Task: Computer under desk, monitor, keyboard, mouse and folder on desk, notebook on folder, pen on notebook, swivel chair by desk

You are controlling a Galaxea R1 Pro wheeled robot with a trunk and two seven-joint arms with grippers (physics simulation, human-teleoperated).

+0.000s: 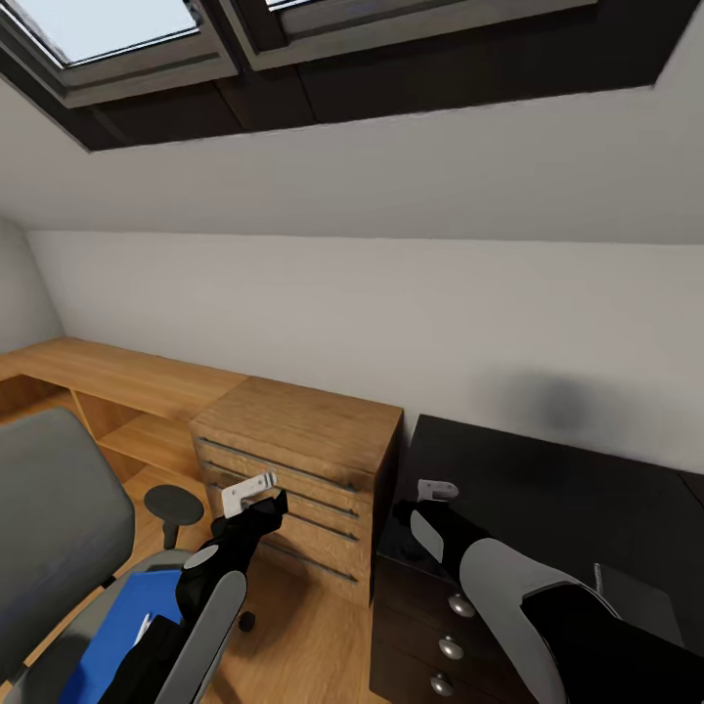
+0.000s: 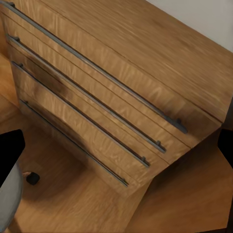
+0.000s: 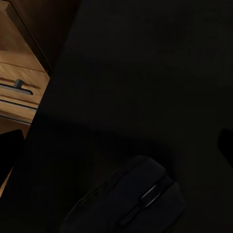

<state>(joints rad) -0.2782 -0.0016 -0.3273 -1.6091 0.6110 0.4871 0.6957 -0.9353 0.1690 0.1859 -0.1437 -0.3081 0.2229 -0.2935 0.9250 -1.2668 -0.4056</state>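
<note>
**Both arms raised between chair, cabinet and desk**

Nearest the head camera, at lower left, the grey swivel chair (image 1: pixel 54 528) holds the blue folder (image 1: pixel 122 631) flat on its seat. A small pale object lies on the folder, partly hidden by the left arm and too small to name. One black armrest (image 1: pixel 173 504) stands just beyond the seat.

The left gripper (image 1: pixel 249 492) hangs in front of the light wood cabinet (image 1: pixel 293 460), above the wooden floor. Whether its fingers are spread or pressed together cannot be told. The left wrist camera adds the cabinet's drawer fronts with long dark bar handles (image 2: pixel 97 68) and a chair caster (image 2: pixel 32 178) on the floor.

To the right, the right gripper (image 1: pixel 436 489) is over the near corner of the glossy black desk (image 1: pixel 557 489). Its finger spacing cannot be read either. Round silver knobs (image 1: pixel 450 647) mark the desk's dark drawers below.

The right wrist camera shows the black mouse (image 3: pixel 133 199) resting on the desk top, which the head camera does not reveal, the arm being in front.

Farther back, a low wooden shelf unit (image 1: pixel 108 376) runs along the white wall, with skylights (image 1: pixel 117 24) overhead.
</note>
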